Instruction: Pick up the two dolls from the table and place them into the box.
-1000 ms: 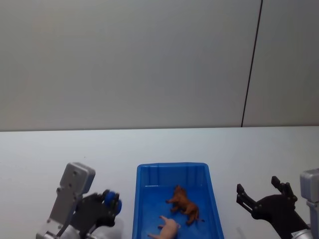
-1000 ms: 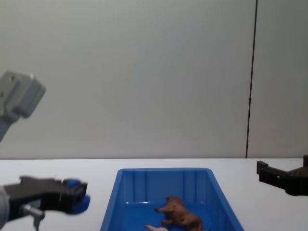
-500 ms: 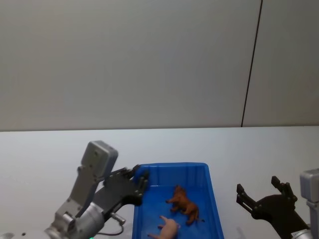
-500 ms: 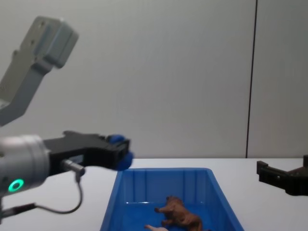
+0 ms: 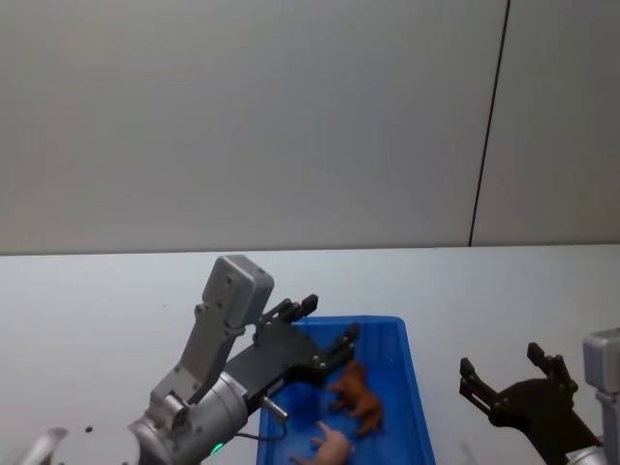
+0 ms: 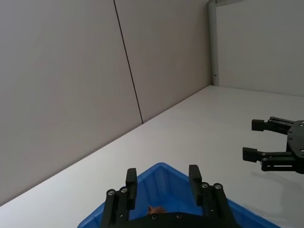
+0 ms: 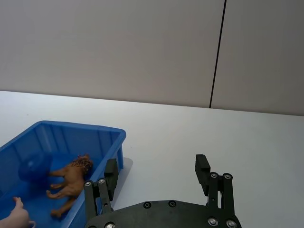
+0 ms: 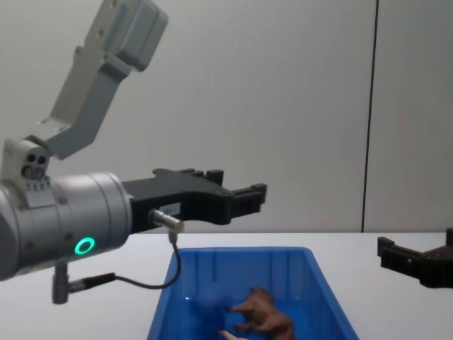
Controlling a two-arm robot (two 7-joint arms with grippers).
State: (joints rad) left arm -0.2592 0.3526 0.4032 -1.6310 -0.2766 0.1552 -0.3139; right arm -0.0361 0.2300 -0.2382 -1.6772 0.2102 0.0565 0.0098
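Observation:
The blue box [image 5: 413,380] stands on the white table [image 5: 97,300] at the front centre. In it lie the two dolls: the brown one [image 5: 360,392] [image 7: 71,178] [image 8: 265,319] on its side and the pale pink one [image 5: 331,448] [image 7: 16,216] nearer me. My left gripper [image 5: 329,318] [image 6: 163,175] [image 8: 239,185] hangs open above the box's left half with nothing between its fingers. A blurred blue round thing [image 7: 31,168] [image 8: 209,306] shows inside the box below it. My right gripper [image 5: 501,360] [image 7: 156,164] [image 8: 417,248] stays open and empty over the table, right of the box.
A plain grey wall with one dark vertical seam [image 5: 489,126] rises behind the table. Bare tabletop stretches left, right and behind the box [image 7: 71,126].
My left arm swung up and right from the table's left side to above the box. It held a blue round thing before; now its fingers are open and that thing is in the box.

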